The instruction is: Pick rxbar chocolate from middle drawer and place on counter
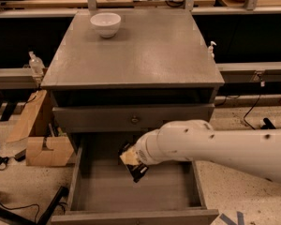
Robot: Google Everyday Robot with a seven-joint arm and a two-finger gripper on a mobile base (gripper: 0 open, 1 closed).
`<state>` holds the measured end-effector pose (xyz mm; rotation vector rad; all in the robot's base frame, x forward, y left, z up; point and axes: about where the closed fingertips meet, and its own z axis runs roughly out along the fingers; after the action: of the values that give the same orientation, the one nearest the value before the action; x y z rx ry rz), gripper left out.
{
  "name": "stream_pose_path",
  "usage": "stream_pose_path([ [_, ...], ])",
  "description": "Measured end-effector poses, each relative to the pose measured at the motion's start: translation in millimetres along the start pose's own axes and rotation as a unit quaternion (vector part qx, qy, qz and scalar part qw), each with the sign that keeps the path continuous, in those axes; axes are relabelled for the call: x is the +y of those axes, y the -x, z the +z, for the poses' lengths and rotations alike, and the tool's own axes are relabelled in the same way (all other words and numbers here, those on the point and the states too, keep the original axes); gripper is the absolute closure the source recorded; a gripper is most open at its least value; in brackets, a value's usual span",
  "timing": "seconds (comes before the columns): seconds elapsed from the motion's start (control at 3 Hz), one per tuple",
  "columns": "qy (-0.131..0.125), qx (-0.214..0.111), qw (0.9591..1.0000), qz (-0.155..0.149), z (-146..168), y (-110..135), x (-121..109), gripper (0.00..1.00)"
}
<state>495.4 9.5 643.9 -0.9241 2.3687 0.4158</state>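
Observation:
The middle drawer [103, 189] stands pulled open below the counter [140, 50], and its grey floor is bare. My white arm reaches in from the right. My gripper [131, 162] hangs over the middle of the drawer, well above its floor. It is shut on the rxbar chocolate [137, 172], a small black bar that sticks out downward from the fingers. The counter top holds only a white bowl [105, 24] at its far left.
A shut drawer front with a round knob [135, 119] sits just above the gripper. A cardboard box [42, 149] and cables lie on the floor at left. Small bottles stand left [36, 64] and right [210, 48] of the cabinet.

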Motion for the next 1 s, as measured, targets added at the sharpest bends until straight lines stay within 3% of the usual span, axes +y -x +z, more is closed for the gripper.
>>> stream_pose_path([
  [0.33, 0.005, -0.057, 0.9978, 0.033, -96.2, 45.3, -30.7, 1.00],
  [0.67, -0.007, -0.088, 0.9949, 0.048, -156.1, 44.1, -63.7, 1.00],
  [1.0, -0.007, -0.088, 0.9949, 0.048, -156.1, 44.1, -63.7, 1.00],
])
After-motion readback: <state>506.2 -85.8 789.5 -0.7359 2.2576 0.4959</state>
